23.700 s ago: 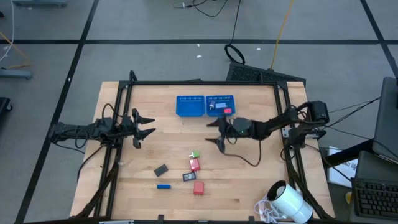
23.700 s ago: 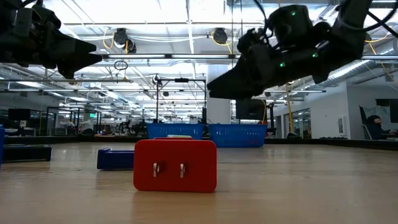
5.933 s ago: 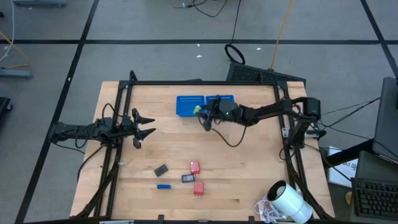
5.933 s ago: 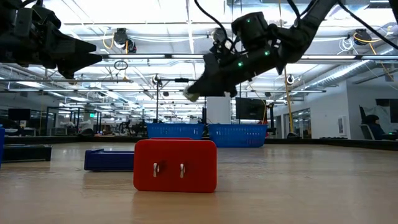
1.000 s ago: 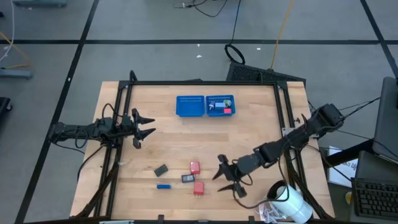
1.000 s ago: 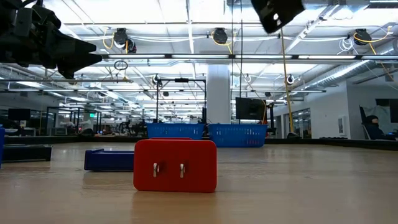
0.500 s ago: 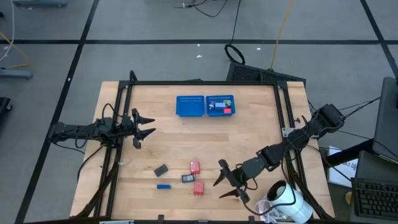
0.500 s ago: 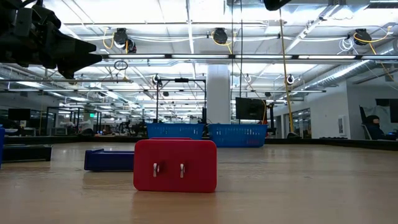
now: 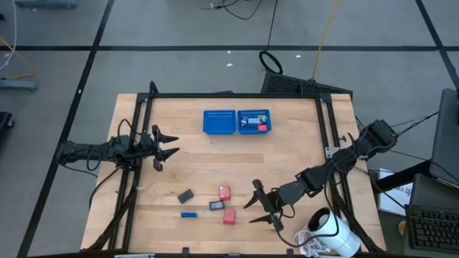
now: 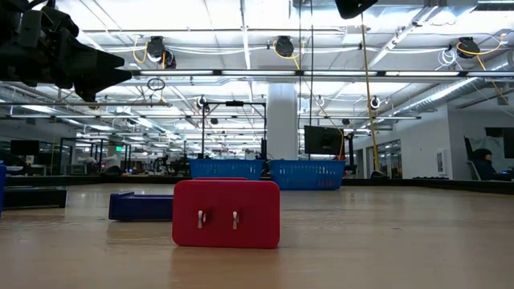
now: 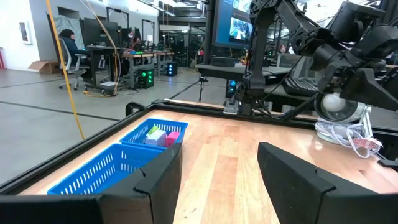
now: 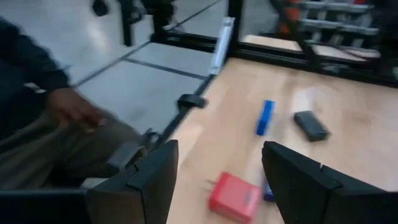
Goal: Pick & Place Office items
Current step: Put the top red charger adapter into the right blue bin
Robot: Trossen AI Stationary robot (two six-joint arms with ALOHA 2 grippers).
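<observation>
We saw the right gripper (image 9: 262, 207) at the lower middle of the high view, fingers spread wide and holding nothing, just right of the small red plastic blocks (image 9: 229, 216), dark grey piece (image 9: 186, 196) and thin blue piece (image 9: 188, 214). The left gripper (image 9: 166, 146) waited at the left, also spread.

left end effector (image 9: 166, 145) open, at left edge | right end effector (image 9: 262, 208) open, low front
</observation>
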